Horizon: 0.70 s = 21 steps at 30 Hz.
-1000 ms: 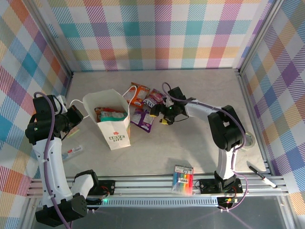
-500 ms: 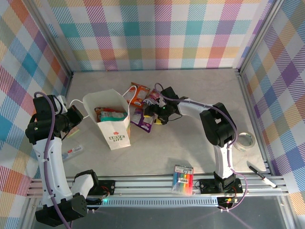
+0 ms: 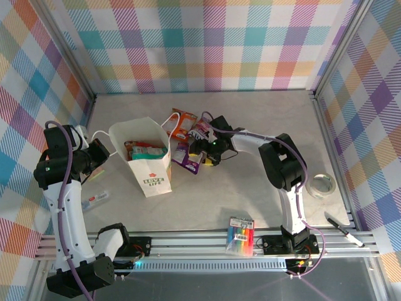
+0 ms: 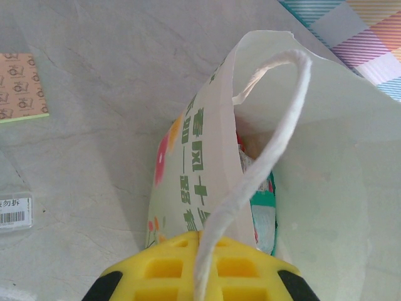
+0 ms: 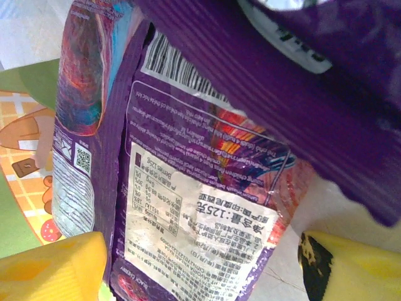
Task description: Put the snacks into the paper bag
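Observation:
The white paper bag (image 3: 149, 164) stands open left of centre, with a red and a teal snack (image 3: 146, 151) inside it. My left gripper (image 3: 101, 152) is shut on the bag's white twisted handle (image 4: 270, 143), and the teal packet (image 4: 264, 214) shows inside the bag wall (image 4: 199, 141). Right of the bag lie an orange packet (image 3: 183, 123), a pink-purple packet (image 3: 201, 129) and a small purple packet (image 3: 187, 156). My right gripper (image 3: 205, 150) hangs open over them. Its yellow fingers (image 5: 51, 268) stand either side of a purple packet with a white label (image 5: 203, 210), without pinching it.
A rainbow-striped marker pack (image 3: 240, 235) lies by the near rail. A tape roll (image 3: 323, 184) and a black pen (image 3: 343, 230) lie at the right. A small flat pack (image 3: 95, 200) lies left of the bag, and an orange notepad (image 4: 22, 84) lies beyond it.
My right arm has reached further left, bringing its open gripper over the packets beside the bag. The left arm and the bag have not moved.

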### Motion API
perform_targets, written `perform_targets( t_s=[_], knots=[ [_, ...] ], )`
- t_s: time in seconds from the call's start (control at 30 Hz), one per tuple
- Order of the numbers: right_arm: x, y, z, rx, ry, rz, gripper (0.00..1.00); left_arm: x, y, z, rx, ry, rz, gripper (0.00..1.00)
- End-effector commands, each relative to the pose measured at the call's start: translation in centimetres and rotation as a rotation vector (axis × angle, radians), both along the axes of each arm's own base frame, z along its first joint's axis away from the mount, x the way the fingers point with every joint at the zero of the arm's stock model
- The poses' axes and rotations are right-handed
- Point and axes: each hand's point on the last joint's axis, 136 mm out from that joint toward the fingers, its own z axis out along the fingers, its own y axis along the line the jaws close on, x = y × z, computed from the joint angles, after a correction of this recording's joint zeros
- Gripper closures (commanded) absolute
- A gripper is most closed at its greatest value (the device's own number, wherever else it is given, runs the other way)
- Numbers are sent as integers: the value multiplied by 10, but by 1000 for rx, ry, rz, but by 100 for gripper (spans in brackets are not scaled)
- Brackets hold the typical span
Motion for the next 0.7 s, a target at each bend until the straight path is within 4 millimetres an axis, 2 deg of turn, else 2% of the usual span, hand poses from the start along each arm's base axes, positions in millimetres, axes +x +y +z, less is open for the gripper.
perform_targets(
  t_s=[0.0,0.2,0.43,0.67],
  knots=[
    [2,13,6,20,-3,16,20,1,5,-4,8,1,13,95],
    [1,23,11,2,-26,49,20,2,4,-6,0,2,12,95],
    [-3,20,-6,-21,24,40,20,2,4,-5,0,2,12,95],
    [-1,23,-11,-13,36,30,21,3,4,-2,-1,-3,11,95]
  ],
)
